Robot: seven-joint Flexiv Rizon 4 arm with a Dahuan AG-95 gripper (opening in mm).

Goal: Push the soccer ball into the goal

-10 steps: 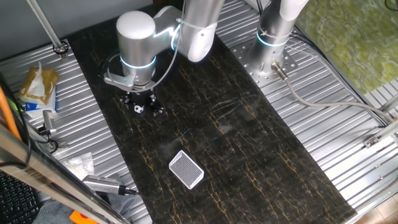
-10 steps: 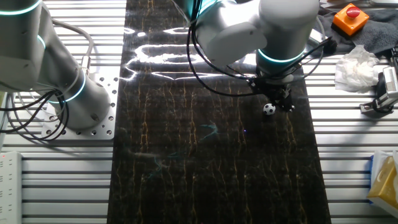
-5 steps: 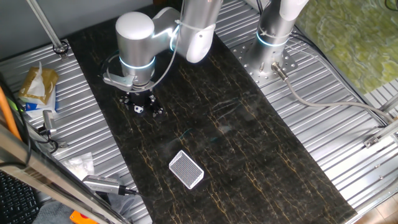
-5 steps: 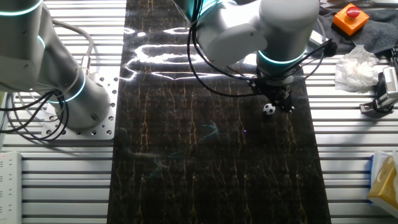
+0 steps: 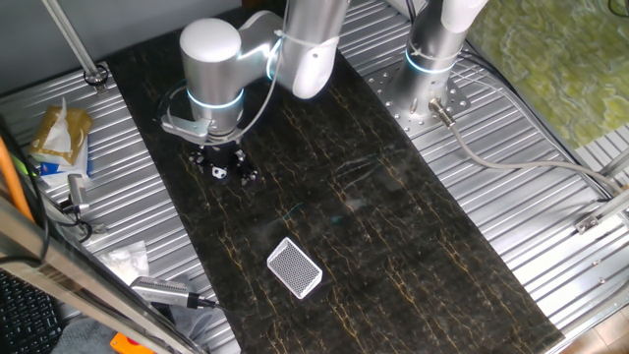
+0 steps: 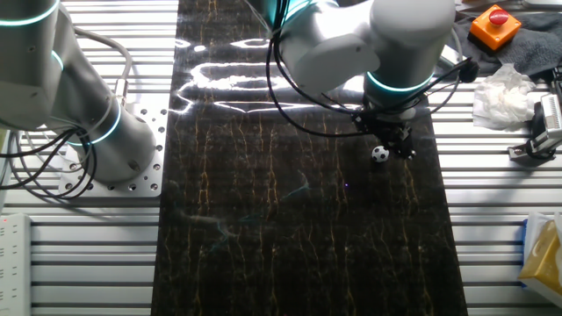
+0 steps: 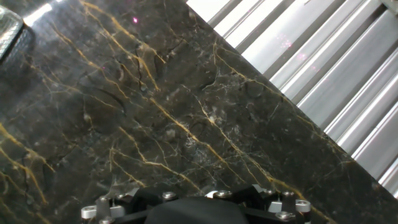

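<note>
A: Where is the soccer ball (image 6: 379, 154)?

B: On the dark marble slab of the counter (image 5: 393, 246), touching or just beside the tip of the tool (image 5: 222, 167). In one fixed view it shows as a white speck among the black fingers; in the other fixed view it sits on the near side of the tool, clear to see.

A: Tool state?

B: Cannot tell. The black fingers crowd round the ball and the gap between them is not readable (the hand view shows only the hardware at the bottom edge, no fingertips). It does not look like a grasp; the ball rests on the slab.

A: And the goal (image 5: 294, 267)?

B: A small white-framed box with grey mesh, lying on the same slab well apart from the ball, toward the near end in one fixed view. Out of frame in the other fixed view. A mesh corner at the top left of the hand view may be it.

A: Why the low, upright pose?

B: My judgement: fingers down at ball height, set on either side of the ball, so a sweep along the slab drives the ball toward the mesh. A marble-sized ball may roll off line.
</note>
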